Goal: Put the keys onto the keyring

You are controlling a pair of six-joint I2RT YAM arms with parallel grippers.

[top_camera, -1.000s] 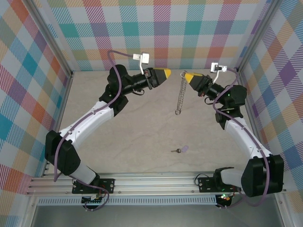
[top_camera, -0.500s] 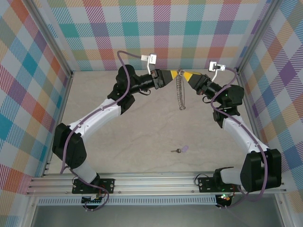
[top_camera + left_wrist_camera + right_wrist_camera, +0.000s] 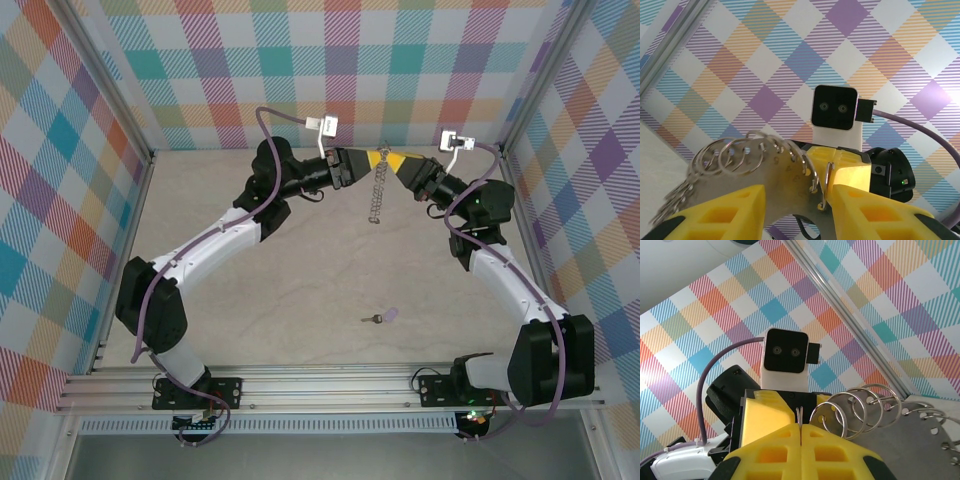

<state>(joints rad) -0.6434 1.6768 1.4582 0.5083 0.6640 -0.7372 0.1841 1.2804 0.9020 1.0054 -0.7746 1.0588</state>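
Note:
The keyring (image 3: pixel 378 190), a silver metal piece rimmed with small wire loops, hangs on edge above the far part of the table. My right gripper (image 3: pixel 388 157) is shut on one loop at its top; in the right wrist view the wire is pinched between the closed yellow fingers of that gripper (image 3: pixel 801 427), with the keyring (image 3: pixel 920 440) spreading to the right. My left gripper (image 3: pixel 368 155) faces it tip to tip. Its jaws (image 3: pixel 799 196) stand apart around the keyring (image 3: pixel 775 185), one loop against the right finger (image 3: pixel 860 200). The lilac-headed key (image 3: pixel 385 316) lies alone on the table.
Checked walls with metal frame posts close in the back and both sides. The back wall (image 3: pixel 380 70) is just behind both grippers. Both arms arch up from their bases at the near rail (image 3: pixel 330 385).
My left arm has swung right until its tips meet the top of the keyring. The right gripper barely moved, while the hanging ring swung a little. The key has not moved.

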